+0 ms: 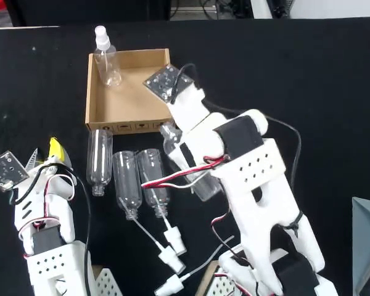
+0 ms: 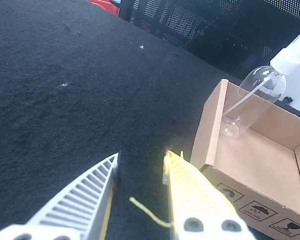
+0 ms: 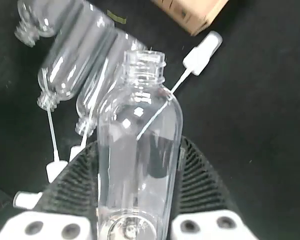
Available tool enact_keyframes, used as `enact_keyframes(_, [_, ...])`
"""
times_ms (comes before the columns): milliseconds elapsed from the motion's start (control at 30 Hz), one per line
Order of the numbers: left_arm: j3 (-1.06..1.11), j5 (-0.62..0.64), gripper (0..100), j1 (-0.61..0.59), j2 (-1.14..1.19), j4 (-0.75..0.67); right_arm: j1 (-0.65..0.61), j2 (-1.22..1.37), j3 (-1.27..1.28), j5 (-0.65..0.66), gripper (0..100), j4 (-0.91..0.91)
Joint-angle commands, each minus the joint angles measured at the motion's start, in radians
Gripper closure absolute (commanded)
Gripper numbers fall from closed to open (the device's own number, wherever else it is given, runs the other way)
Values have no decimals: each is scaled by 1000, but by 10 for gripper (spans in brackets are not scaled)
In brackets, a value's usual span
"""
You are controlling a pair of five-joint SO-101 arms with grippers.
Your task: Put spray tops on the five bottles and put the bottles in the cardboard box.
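My right gripper [image 3: 140, 145] is shut on a clear bottle [image 3: 140, 150] whose open neck has no top. In the high view this bottle [image 1: 191, 169] hangs under the right arm near the cardboard box's [image 1: 97, 117] front right corner, held by the right gripper [image 1: 188, 157]. A bottle fitted with a spray top [image 1: 106, 58] leans in the box's far left corner, also visible as the capped bottle [image 2: 257, 92]. Three uncapped bottles [image 1: 127, 180] lie in front of the box, with three loose spray tops [image 1: 172, 243] beside them. My left gripper [image 2: 141, 157] is open over bare table, left of the box.
The black cloth covers the whole table. A grey object [image 1: 367, 246] sits at the right edge. Cables trail from the right arm over the table near the spray tops. Much of the box floor [image 2: 255, 165] is free.
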Motion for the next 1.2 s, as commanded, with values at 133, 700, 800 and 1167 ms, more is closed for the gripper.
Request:
enact_keyframes(133, [25,-9,862,-8,-12,-26,-43,-74,-208,11,987,29])
enact_keyframes(700, [25,-9,862,-12,-12,-21,-61,-76,-246,11,987,14])
enact_keyframes(800, [25,-9,862,-12,-12,-21,-61,-97,-234,11,987,18])
enact_keyframes(1167, [24,-9,866,-7,-12,-18,149,-387,209,69,987,-258])
